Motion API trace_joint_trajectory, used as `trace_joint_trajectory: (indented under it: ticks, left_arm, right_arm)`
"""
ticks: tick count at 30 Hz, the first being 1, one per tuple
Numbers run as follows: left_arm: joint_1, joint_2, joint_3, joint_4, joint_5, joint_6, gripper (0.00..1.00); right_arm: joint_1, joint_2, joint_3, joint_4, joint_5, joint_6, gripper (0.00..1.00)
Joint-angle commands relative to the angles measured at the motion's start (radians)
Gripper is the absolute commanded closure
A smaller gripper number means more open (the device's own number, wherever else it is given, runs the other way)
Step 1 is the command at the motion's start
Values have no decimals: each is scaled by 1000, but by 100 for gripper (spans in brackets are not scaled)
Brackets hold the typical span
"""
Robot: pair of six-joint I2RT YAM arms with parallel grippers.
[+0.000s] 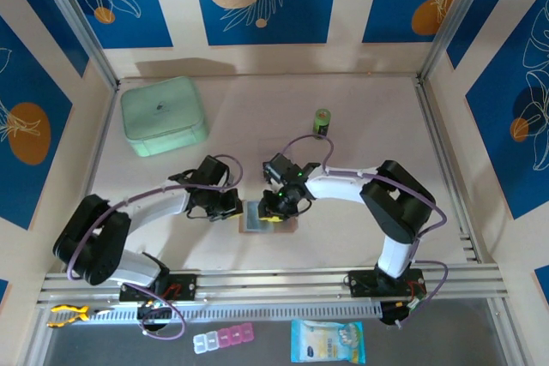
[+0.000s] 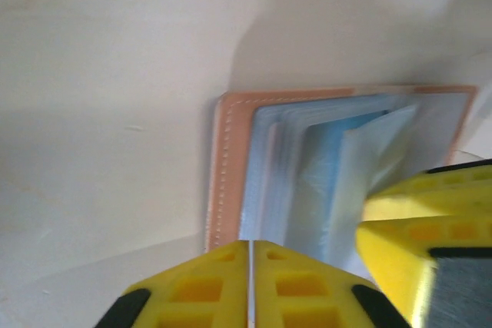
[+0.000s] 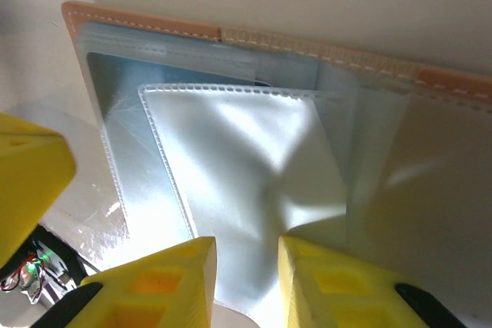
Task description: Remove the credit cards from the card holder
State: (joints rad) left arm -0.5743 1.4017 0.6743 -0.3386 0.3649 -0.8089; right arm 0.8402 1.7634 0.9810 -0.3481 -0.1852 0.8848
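Observation:
The card holder (image 1: 257, 216) lies open on the table, a tan stitched cover (image 2: 223, 174) with clear plastic sleeves fanned up from it. Blurred blue card faces (image 2: 323, 182) show through the sleeves; in the right wrist view a dark blue card (image 3: 192, 74) sits in a back sleeve. My left gripper (image 1: 232, 206) is at the holder's left edge, its jaws (image 2: 252, 245) pressed almost together over the cover's edge. My right gripper (image 1: 276, 207) is over the holder's middle. Its fingers stand apart (image 3: 246, 247) with a crumpled clear sleeve (image 3: 246, 159) lying between them.
A mint-green case (image 1: 163, 115) stands at the back left and a small green cylinder (image 1: 322, 121) behind the right arm. Below the front rail lie a pill organiser (image 1: 223, 339) and a blue packet (image 1: 328, 341). Walls close in the table on three sides.

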Motion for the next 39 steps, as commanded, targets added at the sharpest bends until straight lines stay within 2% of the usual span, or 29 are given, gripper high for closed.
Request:
trace_joint_trajectory:
  ticks: [1, 13, 39]
  left_arm:
    - [-13, -40, 36, -19, 6, -17, 86]
    - [-71, 42, 21, 142, 76, -110, 70]
    - [-102, 133, 30, 207, 100, -157, 69]
  right_arm:
    - [-18, -30, -40, 36, -39, 31, 71]
    - [-63, -57, -154, 220, -144, 92, 74]
    - [-130, -120, -323, 504, -256, 220, 80]
